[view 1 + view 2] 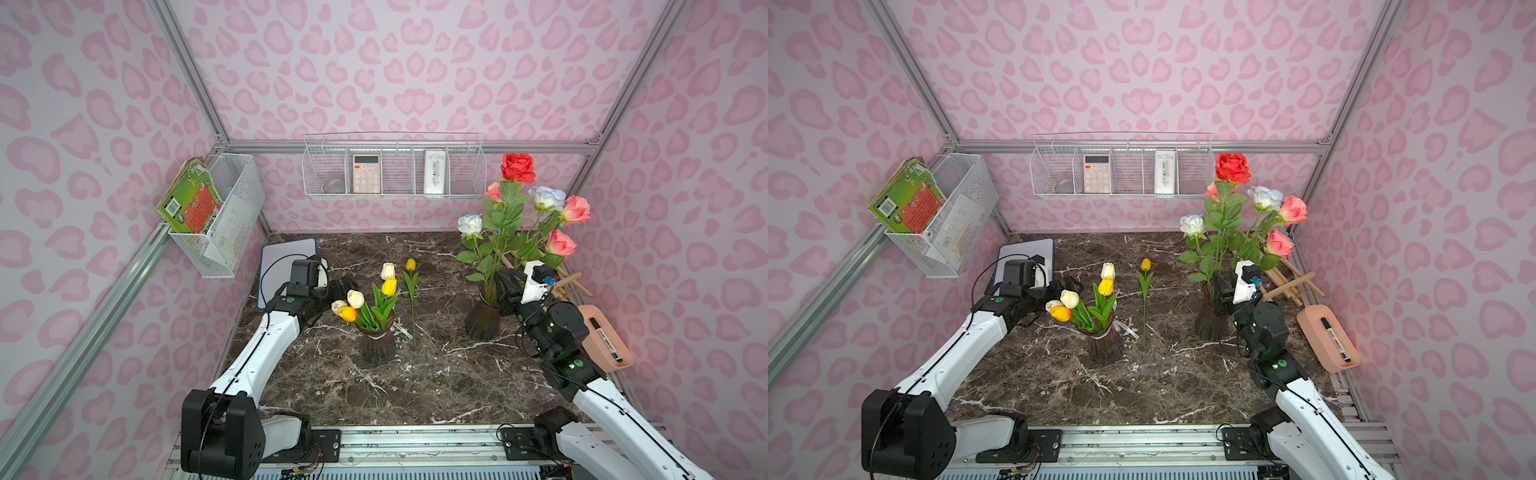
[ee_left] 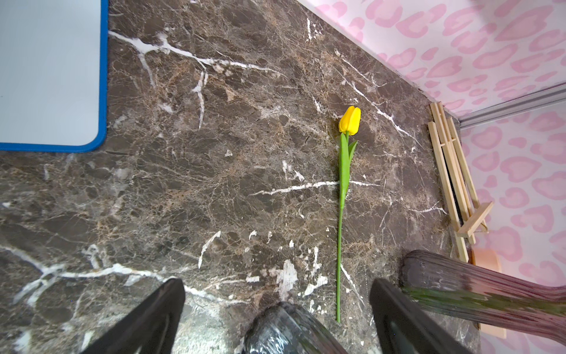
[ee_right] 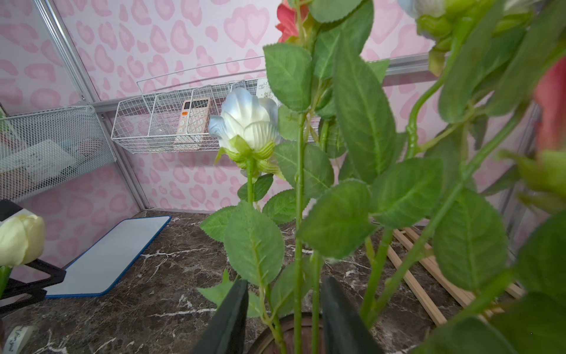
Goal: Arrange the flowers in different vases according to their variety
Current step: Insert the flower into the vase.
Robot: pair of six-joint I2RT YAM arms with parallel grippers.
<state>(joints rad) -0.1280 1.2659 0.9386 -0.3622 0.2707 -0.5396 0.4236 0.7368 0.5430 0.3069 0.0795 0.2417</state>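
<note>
Your left tool (image 2: 277, 283) hangs with its jaws spread wide and nothing between them. It is well above the dark marble table (image 1: 436, 386), near the ribbed smoky glass vase (image 1: 377, 347) that holds the bunch of white, yellow and orange tulips (image 1: 376, 307). One loose yellow tulip on a long green stem (image 1: 411, 291) lies flat on the table between the two vases. Neither tool touches it, and its bloom points toward the back wall. Your right tool (image 3: 284, 291) sits at the mouth of the other ribbed purple-brown glass vase (image 1: 482, 322). Its jaws stand apart with green stems passing between them and a gap showing beside those stems, so it is released, not clenched. That vase holds the red, pink and white-blue roses (image 1: 505, 216) with broad leaves.
</note>
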